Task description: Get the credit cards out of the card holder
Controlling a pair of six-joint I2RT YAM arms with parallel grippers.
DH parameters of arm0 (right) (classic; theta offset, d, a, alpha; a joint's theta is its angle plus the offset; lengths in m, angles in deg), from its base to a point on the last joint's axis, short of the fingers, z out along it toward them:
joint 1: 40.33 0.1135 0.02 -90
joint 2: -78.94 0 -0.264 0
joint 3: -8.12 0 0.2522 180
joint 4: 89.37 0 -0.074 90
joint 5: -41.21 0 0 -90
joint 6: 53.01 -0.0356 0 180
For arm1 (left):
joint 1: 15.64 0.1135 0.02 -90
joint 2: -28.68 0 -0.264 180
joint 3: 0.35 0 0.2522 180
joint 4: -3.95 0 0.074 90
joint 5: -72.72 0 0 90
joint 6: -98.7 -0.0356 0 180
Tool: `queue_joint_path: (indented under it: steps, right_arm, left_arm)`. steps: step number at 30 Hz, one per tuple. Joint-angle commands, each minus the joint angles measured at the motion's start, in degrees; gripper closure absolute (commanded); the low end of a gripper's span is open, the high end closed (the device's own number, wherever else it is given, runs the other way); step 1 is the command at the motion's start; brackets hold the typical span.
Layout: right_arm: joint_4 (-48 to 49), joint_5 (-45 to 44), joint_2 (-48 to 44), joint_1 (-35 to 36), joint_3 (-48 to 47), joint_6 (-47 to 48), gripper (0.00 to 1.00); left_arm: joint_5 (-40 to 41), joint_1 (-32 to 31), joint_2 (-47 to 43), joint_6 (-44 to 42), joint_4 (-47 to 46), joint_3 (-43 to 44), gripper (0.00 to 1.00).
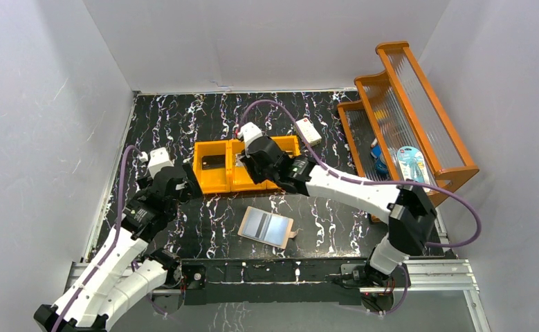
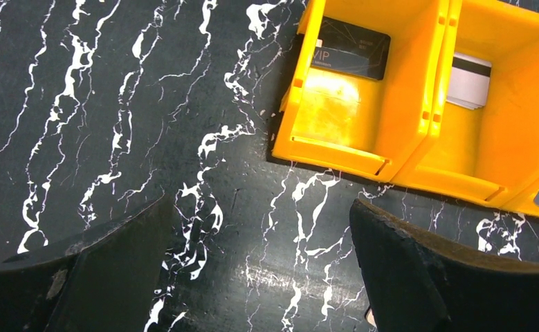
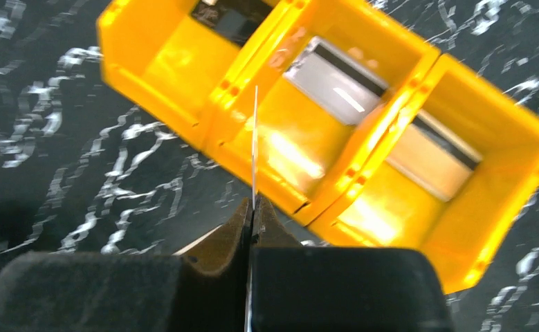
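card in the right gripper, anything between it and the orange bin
Nothing visible does. The card, pinched edge-on in the right gripper, hangs in open air over the bin, near the wall between two compartments.

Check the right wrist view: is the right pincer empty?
No: the right pincer is shut on a thin credit card, seen edge-on between its fingers.

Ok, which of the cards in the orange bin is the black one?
The VIP card in the bin's left-hand compartment. The middle card is silver-grey and the right card tan, each with a dark stripe.
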Motion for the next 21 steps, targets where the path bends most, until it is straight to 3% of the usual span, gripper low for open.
queue_joint_path:
  steps: [1,5,10,15,21]
  right_arm:
    - [4.3,-7.9,3.6,-0.1,-4.7,17.7,1.0]
    - [9.6,-6.7,7.1,-0.1,-5.1,31.9,1.0]
    - [14.9,-1.5,11.2,-0.2,-5.1,42.9,1.0]
    - [10.3,0.7,17.1,-1.1,-11.3,44.8,1.0]
    - [8.4,-2.8,20.8,-1.6,-14.7,47.3,1.0]
  left_arm:
    - [4.5,0.3,-1.6,1.7,1.6,1.2,0.02]
    - [5.3,0.3,-2.2,2.1,2.0,1.2,0.02]
    - [5.9,0.3,-2.6,2.6,2.6,1.4,0.02]
    - [6.7,0.3,-3.4,3.0,3.0,1.4,0.02]
    - [7.2,0.2,-4.4,3.3,3.4,1.4,0.02]
